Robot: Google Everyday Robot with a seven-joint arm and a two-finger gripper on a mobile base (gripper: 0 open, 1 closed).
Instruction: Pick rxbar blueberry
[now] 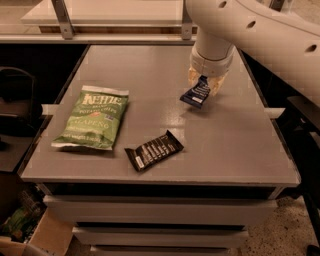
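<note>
The rxbar blueberry (196, 94) is a small dark navy-blue wrapper with white text, tilted and lifted a little off the grey table (230, 150) at the right middle. My gripper (204, 84) hangs from the white arm above it and is shut on the bar's upper end. The bar's lower end hangs free toward the left. Its shadow lies on the table just below.
A black bar wrapper (153, 150) with white text lies near the table's front edge. A large green Kettle chips bag (93, 117) lies at the left. A light shelf (100, 15) runs behind the table. A cardboard box (30, 235) sits on the floor at lower left.
</note>
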